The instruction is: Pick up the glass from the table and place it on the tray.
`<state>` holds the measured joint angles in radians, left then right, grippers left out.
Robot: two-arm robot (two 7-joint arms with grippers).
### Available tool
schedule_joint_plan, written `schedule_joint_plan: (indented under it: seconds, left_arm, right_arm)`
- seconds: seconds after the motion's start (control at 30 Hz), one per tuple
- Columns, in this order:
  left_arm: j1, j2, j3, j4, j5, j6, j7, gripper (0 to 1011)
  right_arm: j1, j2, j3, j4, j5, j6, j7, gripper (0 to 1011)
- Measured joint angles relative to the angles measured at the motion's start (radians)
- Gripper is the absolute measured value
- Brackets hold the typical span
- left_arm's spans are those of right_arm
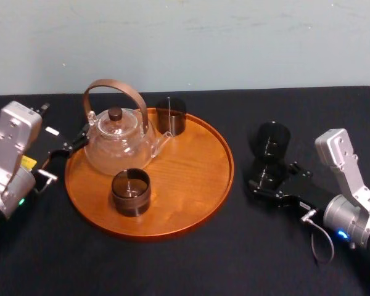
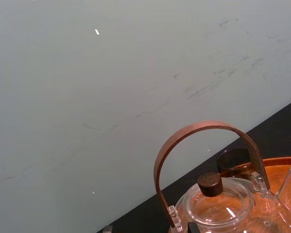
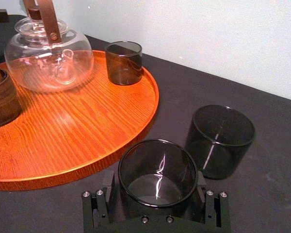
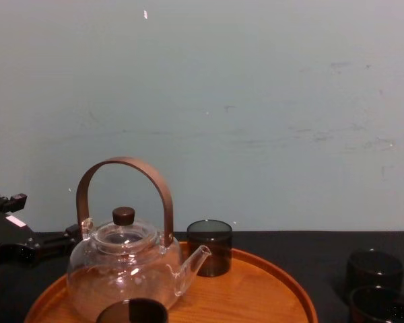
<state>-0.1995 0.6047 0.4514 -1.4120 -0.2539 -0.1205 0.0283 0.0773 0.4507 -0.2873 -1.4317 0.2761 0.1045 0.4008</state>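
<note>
Our right hand sits low over the black surface, its two fingers spread fully open on either side of the smoky glass, so the glass is upright between them, not gripped. Whether its base rests on the surface or is just clear of it, we cannot tell. Directly beyond the fingertips, just beside this glass, a second dark glass stands on the surface. The round wooden tray lies near this hand on its left side, apart from it. On the tray are a glass teapot with a brown handle and two more dark glasses, one in front of the pot and one at the far rim. Our left hand waits at the tray's opposite edge beside the teapot; it is fully open.
</note>
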Motion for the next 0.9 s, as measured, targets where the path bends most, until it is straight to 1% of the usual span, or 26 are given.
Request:
schedule_joint_plan:
  seconds: [0.37, 0.77, 0.83, 0.9]
  left_arm:
    - [0.000, 0.000, 0.000, 0.000, 0.000, 0.000, 0.000, 1002]
    - [0.000, 0.000, 0.000, 0.000, 0.000, 0.000, 0.000, 1001]
    - [0.000, 0.000, 0.000, 0.000, 0.000, 0.000, 0.000, 1001]
    - [0.000, 0.000, 0.000, 0.000, 0.000, 0.000, 0.000, 1001]
  right_arm:
    - [0.026, -0.014, -0.018, 0.045, 0.002, -0.012, 0.014, 1002]
    - [0.025, -0.013, -0.017, 0.042, 0.003, -0.012, 0.014, 1002]
    - [0.025, -0.013, -0.017, 0.042, 0.004, -0.012, 0.014, 943]
    - [0.024, -0.013, -0.017, 0.041, 0.004, -0.012, 0.014, 918]
